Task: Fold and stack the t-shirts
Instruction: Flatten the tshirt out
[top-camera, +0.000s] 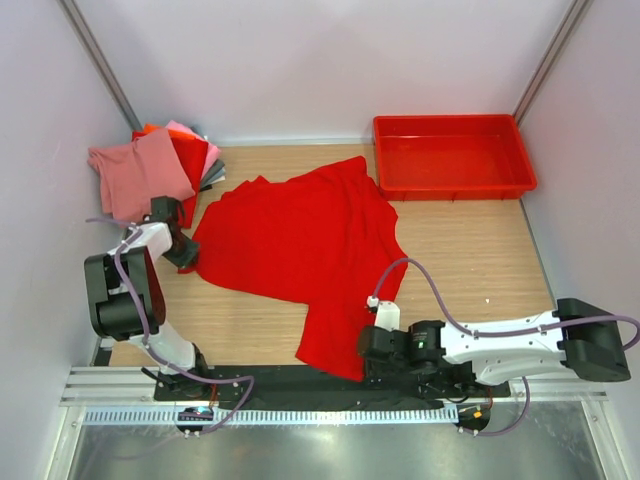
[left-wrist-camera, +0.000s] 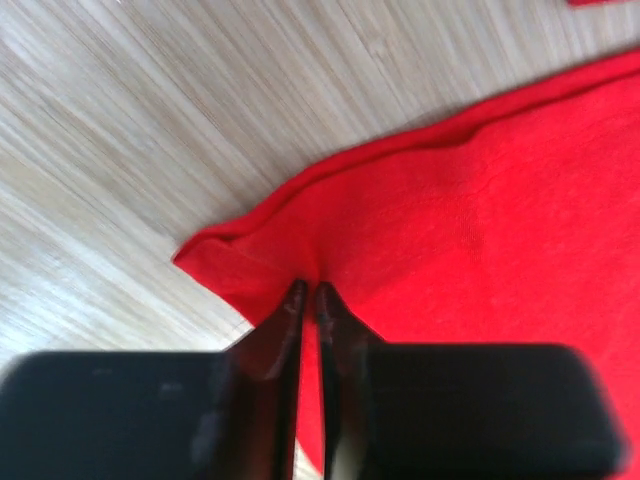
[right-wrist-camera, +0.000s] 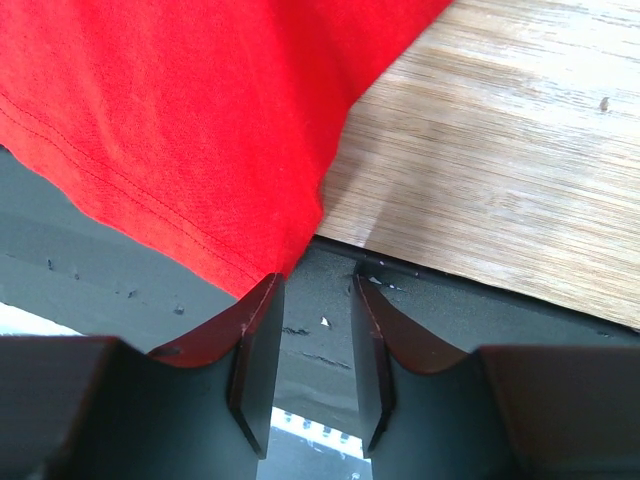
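Note:
A plain bright red t-shirt lies spread and rumpled on the wooden table. My left gripper is at its left edge; in the left wrist view the gripper has its jaws pinched shut on a fold of the red cloth near a corner. My right gripper is at the shirt's near corner. In the right wrist view it is open and empty over the dark base rail, with the shirt's hem corner just touching its left fingertip. A stack of folded shirts, dusty pink on top, sits far left.
A rigid red plastic tray stands at the back right. The dark base rail runs along the table's near edge, and the shirt's near corner hangs over it. White walls close in both sides and the back.

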